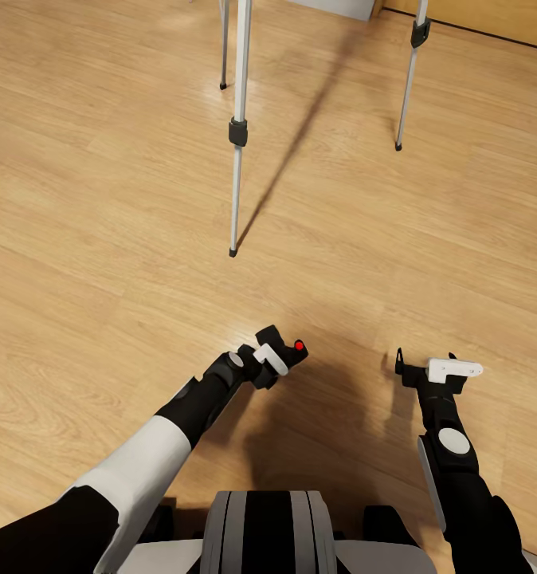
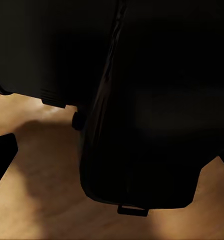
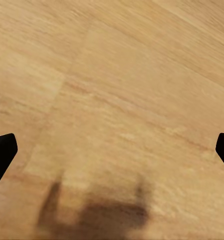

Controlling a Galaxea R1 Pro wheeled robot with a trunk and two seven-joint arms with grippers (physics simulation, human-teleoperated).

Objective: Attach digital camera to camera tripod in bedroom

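Head view puts your left gripper [image 1: 280, 356] clamped on the digital camera [image 1: 291, 351], red button up, above the wood floor [image 1: 101, 239] near the camera tripod [image 1: 237, 131], whose three feet stand ahead on the boards, while your right gripper [image 1: 428, 368] hangs spread, holding nothing.

Head view: taken from above, pitched steeply down and forward over both arms onto the wood floor [image 1: 101, 199], tripod legs [image 1: 237, 159] ahead. Left wrist view: blocked at very close range by a dark body [image 2: 151, 100]. Right wrist view: aimed down, floor seen near. Floor shared by all three.
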